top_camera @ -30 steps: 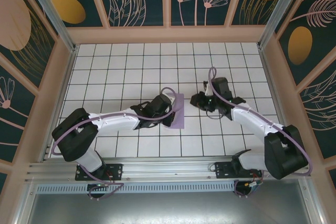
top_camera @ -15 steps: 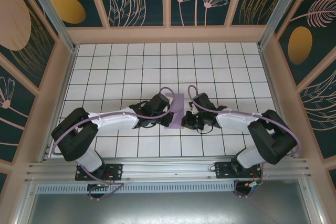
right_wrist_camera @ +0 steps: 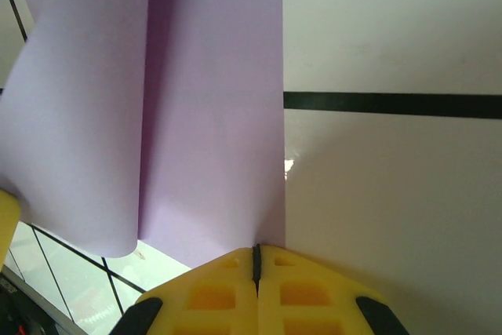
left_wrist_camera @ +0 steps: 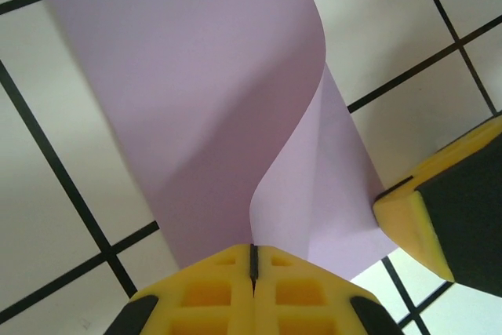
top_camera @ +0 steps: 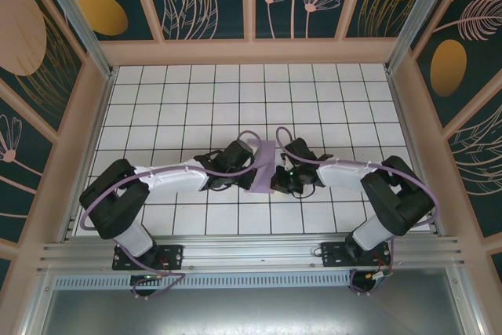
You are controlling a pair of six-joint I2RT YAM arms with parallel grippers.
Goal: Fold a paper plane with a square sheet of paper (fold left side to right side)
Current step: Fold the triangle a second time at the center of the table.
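**Top view.** Item: square sheet of paper, lavender, lying mid-desk, with its left half lifted over toward the right. The left gripper sits over the sheet's left side. The right gripper is at the sheet's right edge.

**Left wrist view.** Jaws shut, with the curled flap's free edge running into their seam. I judge it is held there to be carried across to the sheet's right edge.

**Right wrist view.** Jaws shut, tips meeting the sheet's right edge. I cannot tell whether they nip it or merely pin it flat. Likely an anchor against sliding.
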